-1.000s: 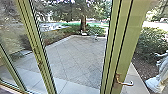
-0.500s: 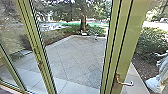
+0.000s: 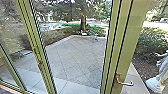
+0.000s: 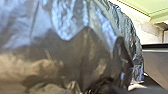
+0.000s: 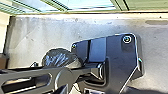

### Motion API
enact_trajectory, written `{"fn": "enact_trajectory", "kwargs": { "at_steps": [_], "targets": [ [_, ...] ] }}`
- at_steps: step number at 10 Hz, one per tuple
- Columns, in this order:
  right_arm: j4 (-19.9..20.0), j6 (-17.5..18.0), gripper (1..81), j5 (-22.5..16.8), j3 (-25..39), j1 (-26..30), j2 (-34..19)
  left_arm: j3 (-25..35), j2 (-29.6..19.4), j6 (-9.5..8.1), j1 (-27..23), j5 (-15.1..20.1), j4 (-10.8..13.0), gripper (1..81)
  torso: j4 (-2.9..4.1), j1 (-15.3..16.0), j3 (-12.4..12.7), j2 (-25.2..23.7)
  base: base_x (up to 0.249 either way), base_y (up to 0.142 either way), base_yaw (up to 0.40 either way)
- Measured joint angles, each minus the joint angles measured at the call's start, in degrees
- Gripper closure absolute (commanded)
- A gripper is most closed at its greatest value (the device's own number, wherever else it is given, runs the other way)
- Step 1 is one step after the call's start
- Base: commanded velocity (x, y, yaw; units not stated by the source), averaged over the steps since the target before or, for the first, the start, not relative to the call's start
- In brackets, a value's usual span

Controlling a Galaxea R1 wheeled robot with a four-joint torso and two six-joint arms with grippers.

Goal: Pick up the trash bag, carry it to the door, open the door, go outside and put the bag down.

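Note:
Dark, shiny and crumpled, the trash bag (image 4: 82, 50) is very close to the camera in the left wrist view. In the right wrist view the bag (image 5: 58, 58) shows as a rounded black bundle beside the robot's base, above the floor. The door's green frame (image 3: 125, 37) stands upright in the head view, with a metal lever handle (image 3: 125, 83) low on it. How the left gripper meets the bag is hidden.
Beyond the glass lies a paved yard (image 3: 72, 57) with a tree (image 3: 83, 23) at its far edge. A bush (image 3: 152, 42) and a pale figure (image 3: 160, 75) are at the right. Indoors, a grey floor (image 5: 37, 32) runs along the green-framed glass.

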Motion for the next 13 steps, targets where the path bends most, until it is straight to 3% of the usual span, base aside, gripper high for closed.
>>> {"fn": "enact_trajectory", "kwargs": {
  "at_steps": [4,7,13],
  "targets": [
    [6.11,0.00,1.0,-0.63,6.34,5.38,-6.81,0.00,0.06,0.02,0.00,0.06,0.00,81.1,0.00,0.00,0.00,0.00,0.000,0.000,0.000],
    [10.26,0.00,1.0,-3.85,8.87,11.85,-9.65,-0.07,0.24,0.02,0.00,0.12,0.00,81.1,0.00,0.00,0.00,0.00,0.000,0.000,0.000],
    [16.16,1.62,1.0,-19.20,9.34,30.62,-12.67,-0.16,0.26,-0.01,0.00,0.17,0.00,81.1,0.00,0.00,-0.02,0.00,0.000,0.000,0.000]
  ]
}}
